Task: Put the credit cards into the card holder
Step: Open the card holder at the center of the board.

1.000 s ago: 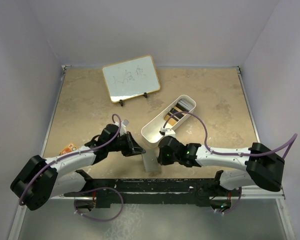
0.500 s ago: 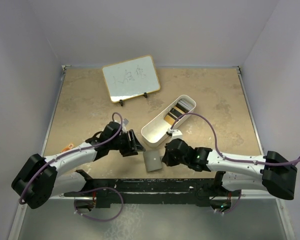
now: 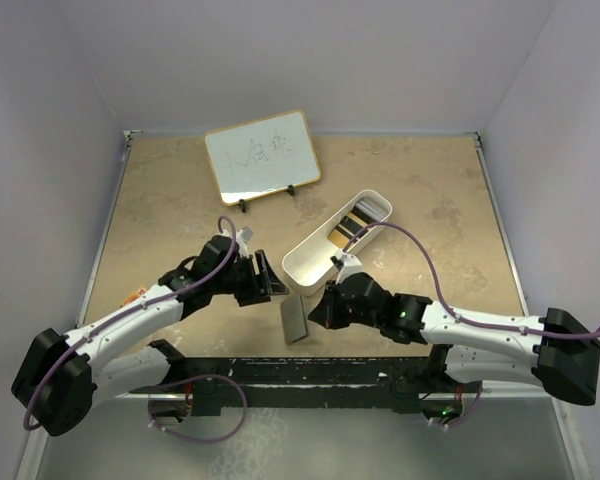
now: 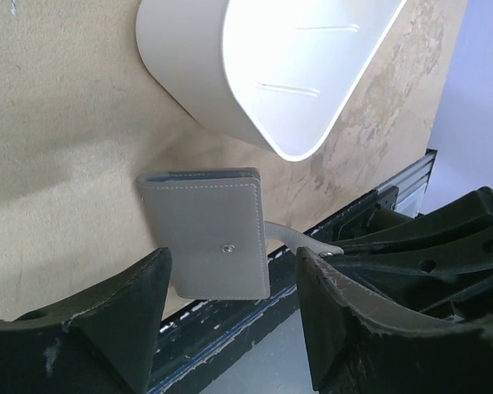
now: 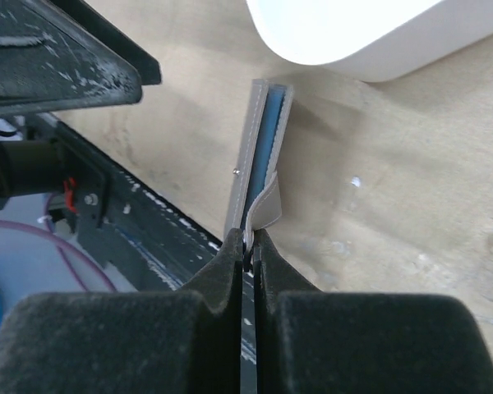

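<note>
The grey card holder (image 3: 295,320) stands on its edge near the table's front edge. In the right wrist view the card holder (image 5: 259,156) is edge-on, slightly parted, with its light blue inside showing. My right gripper (image 5: 251,242) is shut on its snap tab, and it reaches in from the right (image 3: 318,308). My left gripper (image 3: 268,278) is open, just up and left of the holder and apart from it; the holder (image 4: 209,234) lies beyond its spread fingers (image 4: 230,328). Yellow-orange and black credit cards (image 3: 350,228) lie in the long white tray (image 3: 310,258).
A small whiteboard (image 3: 261,156) on feet stands at the back of the table. A little orange piece (image 3: 133,296) shows by the left arm. The tray's rounded end (image 4: 271,74) is close behind the holder. The black front rail (image 3: 310,375) runs just below it.
My left gripper has opened, let go of the card holder and drawn back up and to the left. The right gripper keeps the tab and has risen slightly with the holder.
</note>
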Robot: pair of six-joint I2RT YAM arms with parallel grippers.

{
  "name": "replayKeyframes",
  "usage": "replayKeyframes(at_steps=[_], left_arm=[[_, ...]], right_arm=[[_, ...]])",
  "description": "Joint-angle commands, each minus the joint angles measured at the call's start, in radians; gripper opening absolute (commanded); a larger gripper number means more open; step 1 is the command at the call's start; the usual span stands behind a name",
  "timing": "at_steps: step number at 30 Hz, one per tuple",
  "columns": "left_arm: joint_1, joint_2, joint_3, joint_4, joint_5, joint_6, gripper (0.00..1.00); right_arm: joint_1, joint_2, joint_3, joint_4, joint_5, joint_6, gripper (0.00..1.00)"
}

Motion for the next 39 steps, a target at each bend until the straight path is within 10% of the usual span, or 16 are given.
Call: replayKeyframes(at_steps=[1, 25, 39], left_arm=[[0.001, -0.057, 0.009, -0.021, 0.024, 0.016, 0.60], [0.001, 0.007, -0.083, 0.091, 0.045, -0.017, 0.55], [0.001, 0.047, -0.101, 0.134, 0.048, -0.029, 0.46]], right_arm=[[0.000, 0.006, 0.052, 0.107, -0.042, 0.055, 0.00], [0.003, 0.043, 0.037, 0.211, -0.077, 0.095, 0.00], [0.001, -0.053, -0.050, -0.090, 0.036, 0.097, 0.00]])
